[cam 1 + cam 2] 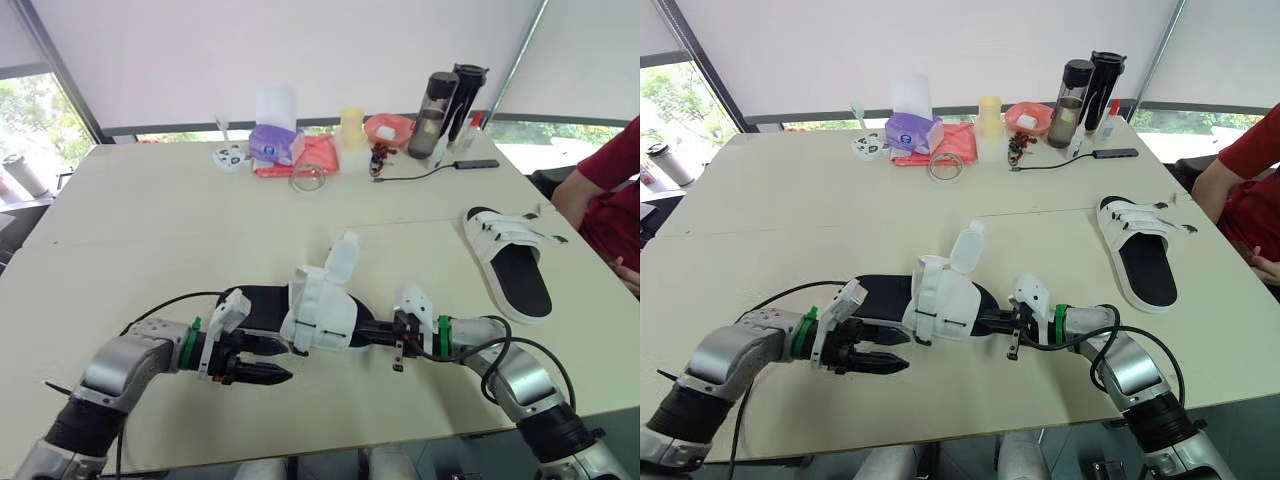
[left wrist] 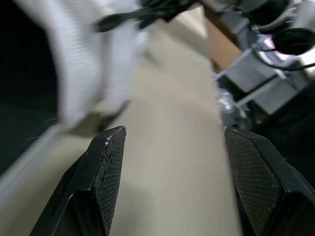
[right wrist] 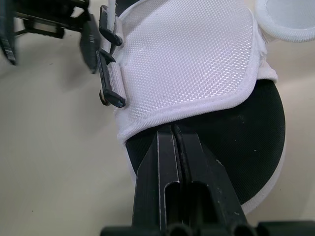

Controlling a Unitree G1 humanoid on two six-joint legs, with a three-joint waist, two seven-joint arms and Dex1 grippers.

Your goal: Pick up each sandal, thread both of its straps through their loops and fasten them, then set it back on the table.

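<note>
Now, the left claw point(image 1: 269, 361) gapes open beside the near sandal point(image 1: 320, 310), which lies lengthwise along the counter's point(image 1: 150, 230) front edge, heel left. The right claw point(image 1: 385, 335) is closed, tips on the toe end. A second sandal point(image 1: 510, 260) sits far right, with open counter behind.

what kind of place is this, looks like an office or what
Probably an office or lab meeting room: a big pale table by windows, drink bottles and a tissue box at its far edge, and a person in red seated beside it.
</note>
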